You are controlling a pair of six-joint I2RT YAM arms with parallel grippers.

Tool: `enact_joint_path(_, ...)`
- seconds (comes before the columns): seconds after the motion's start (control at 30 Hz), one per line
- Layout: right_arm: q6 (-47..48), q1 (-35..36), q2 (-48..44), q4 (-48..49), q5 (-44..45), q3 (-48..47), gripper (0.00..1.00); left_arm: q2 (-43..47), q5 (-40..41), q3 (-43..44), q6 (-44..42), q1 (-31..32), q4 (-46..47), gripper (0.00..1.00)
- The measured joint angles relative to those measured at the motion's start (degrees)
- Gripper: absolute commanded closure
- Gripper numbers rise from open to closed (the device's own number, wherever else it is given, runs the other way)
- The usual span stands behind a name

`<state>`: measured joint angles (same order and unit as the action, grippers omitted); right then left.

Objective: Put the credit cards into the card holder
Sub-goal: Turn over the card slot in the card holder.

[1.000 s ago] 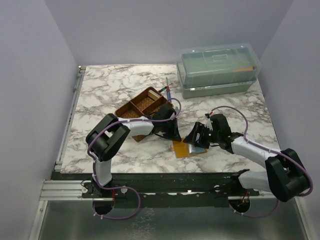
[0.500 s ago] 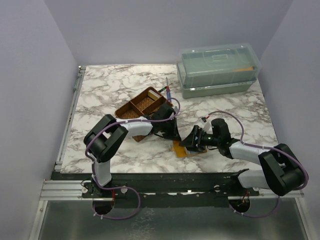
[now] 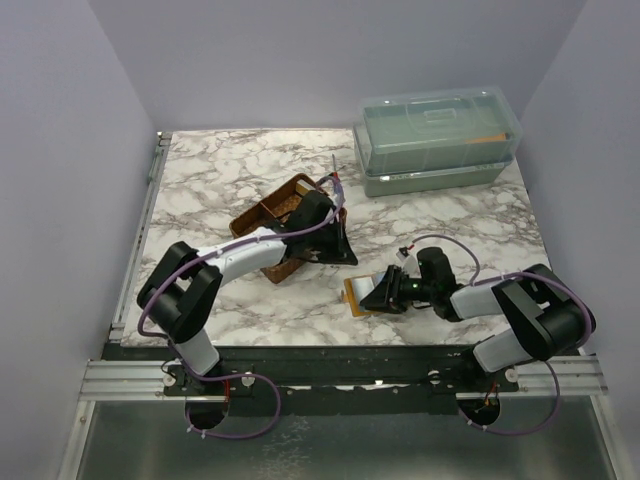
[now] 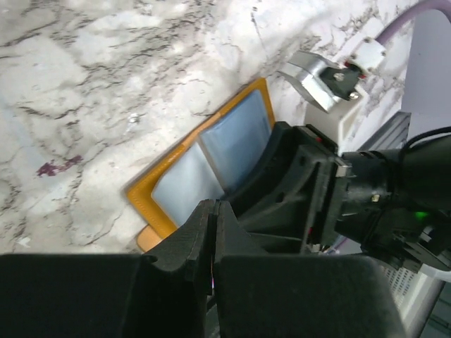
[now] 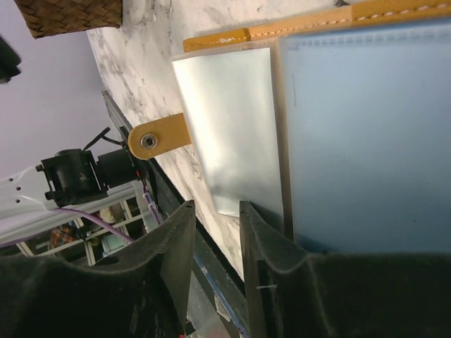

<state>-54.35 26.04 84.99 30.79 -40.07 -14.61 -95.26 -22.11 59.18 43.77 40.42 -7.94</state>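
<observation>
The mustard-orange card holder [image 3: 356, 294] lies open near the table's front edge, its pale blue-grey inner face [image 4: 229, 137] up. My right gripper [image 3: 383, 294] lies low across its right half; the jaws [image 5: 215, 211] stand partly apart with nothing between them. One finger rests along the holder's inner face [image 5: 366, 127]. A pale grey sleeve page [image 5: 232, 120] lies on the holder's other half, its corner just past my fingertips. The holder's snap tab [image 5: 158, 137] sticks out sideways. My left gripper [image 3: 342, 256] hovers shut and empty [image 4: 213, 208] just behind the holder.
A brown woven tray [image 3: 282, 212] with compartments stands behind the left gripper, with a pen [image 3: 337, 181] beside it. A clear green lidded box [image 3: 435, 140] sits at the back right. The table's front edge and rail [image 5: 176, 232] run close under the right gripper.
My right gripper has slid left and lower over the card holder, and its jaws have narrowed. The left gripper has drawn back toward the tray, off the holder.
</observation>
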Motion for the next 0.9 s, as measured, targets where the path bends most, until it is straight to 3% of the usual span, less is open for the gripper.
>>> enact_joint_path(0.2,0.2,0.3,0.1,-0.7,1.1,-0.1,0.75,-4.8,-1.3,4.1,0.0,2.7,0.7,1.0)
enact_joint_path(0.53,3.2,0.3,-13.6,-17.2,11.8,-4.6,0.77,-11.5,-0.6,-0.1,0.6,4.0,2.5,1.0)
enact_joint_path(0.7,3.2,0.3,-12.3,-19.6,14.5,-4.8,0.84,-11.2,-0.3,-0.8,0.7,4.0,3.5,1.0)
enact_joint_path(0.9,0.8,0.1,-8.3,-15.5,13.2,-1.6,0.83,-11.0,0.2,-0.8,0.6,4.0,3.4,1.0)
